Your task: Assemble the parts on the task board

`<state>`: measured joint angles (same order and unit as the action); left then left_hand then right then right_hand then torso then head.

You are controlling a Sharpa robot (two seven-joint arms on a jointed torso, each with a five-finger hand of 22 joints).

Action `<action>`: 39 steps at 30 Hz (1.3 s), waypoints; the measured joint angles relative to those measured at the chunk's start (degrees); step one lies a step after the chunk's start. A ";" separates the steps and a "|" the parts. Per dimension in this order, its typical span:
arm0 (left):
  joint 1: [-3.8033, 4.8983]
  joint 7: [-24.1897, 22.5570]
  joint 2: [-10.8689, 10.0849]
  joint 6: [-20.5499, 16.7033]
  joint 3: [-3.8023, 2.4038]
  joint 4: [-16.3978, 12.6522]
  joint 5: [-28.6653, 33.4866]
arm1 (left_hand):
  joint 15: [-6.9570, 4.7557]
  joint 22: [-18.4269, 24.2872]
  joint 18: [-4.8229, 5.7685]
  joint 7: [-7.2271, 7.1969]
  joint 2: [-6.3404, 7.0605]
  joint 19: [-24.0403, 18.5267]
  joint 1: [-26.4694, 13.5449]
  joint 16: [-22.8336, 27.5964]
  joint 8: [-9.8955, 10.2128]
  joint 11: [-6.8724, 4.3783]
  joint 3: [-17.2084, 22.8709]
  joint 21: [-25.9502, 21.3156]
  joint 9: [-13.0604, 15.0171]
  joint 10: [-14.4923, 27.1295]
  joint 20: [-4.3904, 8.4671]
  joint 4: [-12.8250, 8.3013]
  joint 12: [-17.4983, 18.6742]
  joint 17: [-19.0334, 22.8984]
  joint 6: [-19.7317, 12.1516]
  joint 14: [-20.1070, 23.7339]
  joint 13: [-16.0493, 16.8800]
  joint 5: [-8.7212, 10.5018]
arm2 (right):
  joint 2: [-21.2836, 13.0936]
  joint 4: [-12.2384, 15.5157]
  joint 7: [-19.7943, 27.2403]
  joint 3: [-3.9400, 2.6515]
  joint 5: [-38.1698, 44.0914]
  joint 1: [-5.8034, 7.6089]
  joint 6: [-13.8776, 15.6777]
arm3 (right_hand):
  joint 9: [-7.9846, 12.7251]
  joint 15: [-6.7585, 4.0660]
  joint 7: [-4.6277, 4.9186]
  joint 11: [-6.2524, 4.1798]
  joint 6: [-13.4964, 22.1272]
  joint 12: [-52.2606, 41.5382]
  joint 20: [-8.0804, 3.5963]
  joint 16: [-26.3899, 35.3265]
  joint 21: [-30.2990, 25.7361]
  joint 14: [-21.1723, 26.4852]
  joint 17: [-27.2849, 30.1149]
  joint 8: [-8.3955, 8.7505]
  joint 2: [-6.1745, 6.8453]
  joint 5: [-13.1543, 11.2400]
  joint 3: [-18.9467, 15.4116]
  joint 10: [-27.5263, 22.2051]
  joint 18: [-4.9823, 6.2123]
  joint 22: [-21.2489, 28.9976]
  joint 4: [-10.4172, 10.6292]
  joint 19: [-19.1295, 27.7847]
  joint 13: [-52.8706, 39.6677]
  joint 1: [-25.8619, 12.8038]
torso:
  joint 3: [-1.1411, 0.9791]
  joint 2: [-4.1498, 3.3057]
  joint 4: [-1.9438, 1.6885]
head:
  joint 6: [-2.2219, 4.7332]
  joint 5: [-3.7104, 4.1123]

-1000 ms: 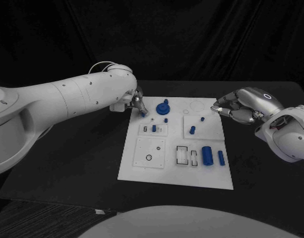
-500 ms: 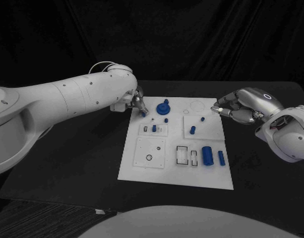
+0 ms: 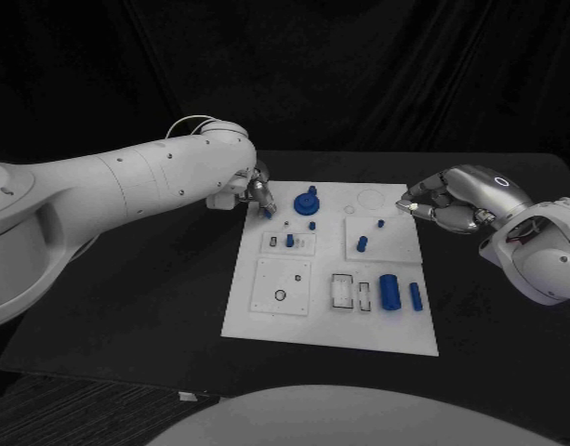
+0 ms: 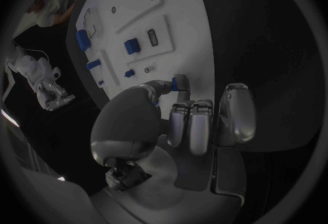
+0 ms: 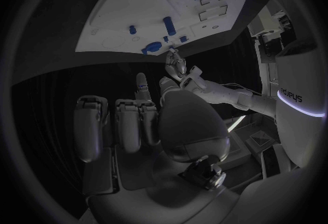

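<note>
Hardly any change — both hands hold their poses.
The left hand (image 3: pixel 248 190) has crept a touch outward at the task board (image 3: pixel 332 316) corner.

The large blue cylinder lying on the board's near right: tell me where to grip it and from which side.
Grip the large blue cylinder across its rounded middle, from above. It lies flat, long axis running near-to-far, with gaps beside it: a white slot block on one flank, a slimmer blue piece on the other.

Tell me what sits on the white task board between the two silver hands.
In the head view, between the left hand and right hand stands a round blue part with a knob, then bare white task board.
</note>
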<state>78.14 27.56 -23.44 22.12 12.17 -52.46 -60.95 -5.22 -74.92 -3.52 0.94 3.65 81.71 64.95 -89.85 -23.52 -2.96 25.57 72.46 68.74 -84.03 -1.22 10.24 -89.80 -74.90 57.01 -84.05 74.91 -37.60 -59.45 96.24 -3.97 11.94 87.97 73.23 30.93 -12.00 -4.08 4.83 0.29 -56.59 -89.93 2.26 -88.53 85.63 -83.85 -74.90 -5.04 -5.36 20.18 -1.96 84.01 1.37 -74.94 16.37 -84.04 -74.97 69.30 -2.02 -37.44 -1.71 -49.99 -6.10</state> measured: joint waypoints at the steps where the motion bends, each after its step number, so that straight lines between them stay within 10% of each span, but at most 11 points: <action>1: 0.00 -0.03 -0.12 -0.11 0.00 -0.14 0.00 | 0.00 0.00 0.00 0.00 0.00 0.00 0.00 0.00 0.00 0.00 0.00 0.00 0.04 0.00 0.00 0.00 0.00 0.00 0.00 0.00 0.00 0.00 | 0.00 0.00 -0.01 0.00 0.00 0.00 -0.02 | 0.00 0.00 0.00 0.00 0.00 0.00 0.00 0.00 0.00 0.00 0.00 0.00 0.00 0.00 0.00 0.00 0.00 0.00 0.00 0.00 0.00 0.00 | 0.00 0.00 0.00 | 0.00 -0.01; 11: 0.00 -0.13 -3.18 -2.58 0.00 -4.33 -0.01 | 0.00 0.00 0.00 0.02 0.77 0.00 -0.79 0.00 0.62 0.00 0.49 0.31 -0.11 0.00 0.00 -0.29 0.00 0.00 -0.01 0.00 0.00 0.76 | -0.18 0.00 -0.05 0.00 0.00 -0.03 -0.09 | 0.00 0.00 0.00 0.00 0.00 0.00 0.00 0.00 0.00 0.00 0.00 0.00 0.00 0.00 0.00 0.00 -0.01 0.01 0.00 0.00 0.00 0.00 | -0.01 0.07 0.00 | 0.00 0.01; 29: 1.62 2.69 -14.67 -9.67 0.02 -23.30 -0.01 | 0.01 0.01 0.00 -0.40 1.31 0.21 -3.65 0.00 2.01 0.00 3.64 0.52 -2.04 0.00 0.20 -3.30 0.00 0.00 0.84 0.00 0.00 4.48 | -0.80 0.19 -0.13 0.00 -0.01 -0.20 -0.08 | 0.05 0.15 0.00 0.00 0.00 0.00 0.00 0.00 0.00 -0.15 0.00 0.00 0.00 0.00 0.00 0.00 0.00 0.02 0.00 0.00 0.00 0.00 | 0.00 0.12 -0.07 | 0.00 0.35; 39: 1.54 3.63 -15.99 -11.16 0.03 -26.10 -0.01 | 0.01 0.01 0.00 -0.20 0.94 0.21 -4.02 0.00 2.01 0.01 3.63 0.51 -2.25 0.00 0.20 -3.29 0.00 0.00 1.05 0.00 0.00 4.71 | -0.87 0.23 -0.14 0.00 -0.01 -0.76 -0.05 | 0.04 0.15 0.00 0.00 0.00 0.00 0.00 0.00 0.00 -0.15 0.00 0.00 0.00 0.00 0.00 0.00 0.00 0.03 0.00 0.00 0.00 0.00 | -0.07 0.15 -0.04 | 0.00 0.05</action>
<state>79.67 31.19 -39.42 10.96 12.20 -78.57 -60.97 -5.21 -74.91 -3.52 0.74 4.60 81.92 60.93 -89.85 -21.51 -2.95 29.19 72.97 66.49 -84.03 -1.01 6.95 -89.80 -74.90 58.06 -84.05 74.91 -32.88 -60.32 96.46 -4.11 11.94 87.95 72.48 30.88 -11.96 -3.93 4.83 0.29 -56.59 -89.93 2.26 -88.53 85.63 -84.00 -74.90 -5.04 -5.36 20.18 -1.96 84.01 1.37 -74.92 16.36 -84.04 -74.97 69.29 -2.09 -37.29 -1.75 -49.99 -6.05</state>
